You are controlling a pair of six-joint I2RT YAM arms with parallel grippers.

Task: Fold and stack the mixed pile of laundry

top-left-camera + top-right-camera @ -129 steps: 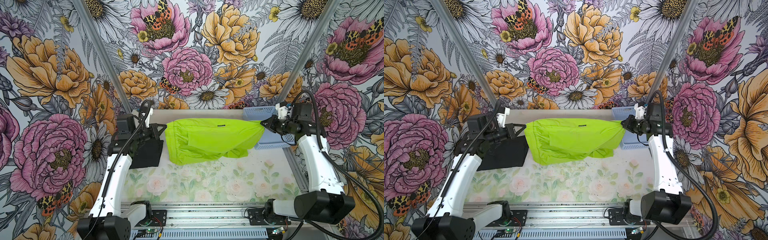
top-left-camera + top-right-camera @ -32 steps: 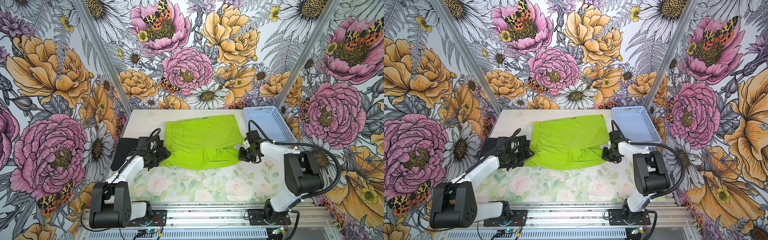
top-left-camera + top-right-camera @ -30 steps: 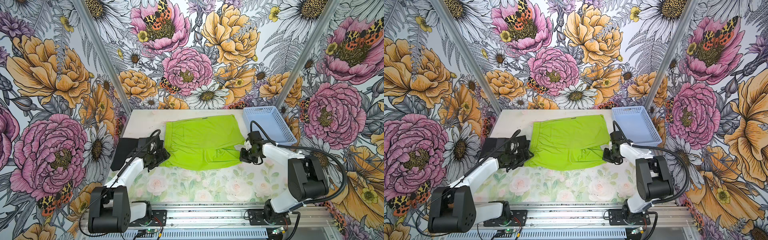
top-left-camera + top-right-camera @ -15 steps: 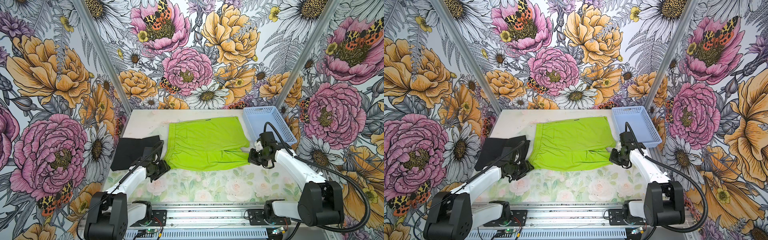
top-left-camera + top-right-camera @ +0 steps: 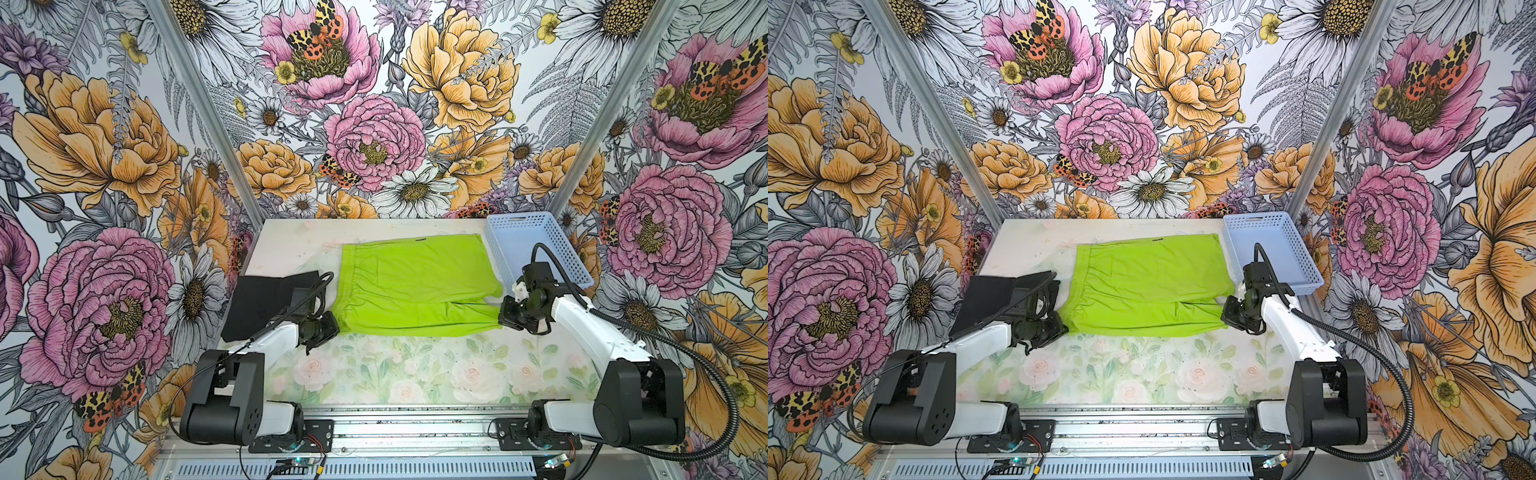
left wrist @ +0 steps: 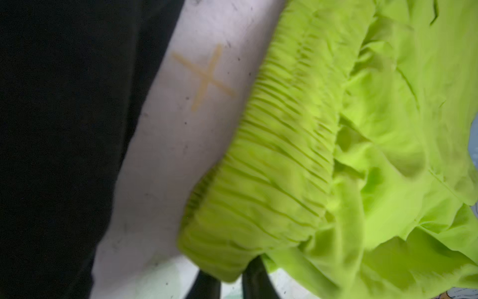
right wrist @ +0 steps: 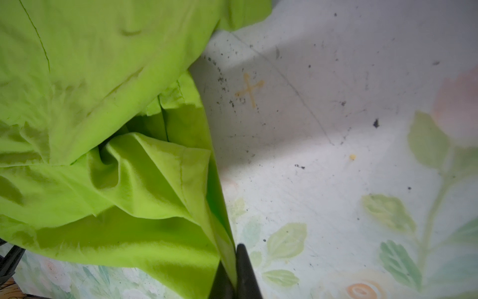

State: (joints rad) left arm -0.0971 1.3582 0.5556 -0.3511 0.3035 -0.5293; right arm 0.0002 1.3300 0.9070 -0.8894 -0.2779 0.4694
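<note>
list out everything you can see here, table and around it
shorts: one, lime green, laid flat mid-table
t-shirt: one, black, folded, left of the shorts
basket: one, light blue, empty, far right corner of the table
cross marks: two, yellow, on the table, one beside each end of the shorts
table: one, white with pale floral print
walls: three, bold flower print, around the table
left tool: one, black, shut on the shorts' waistband corner
right tool: one, black, shut on the shorts' leg hem
</note>
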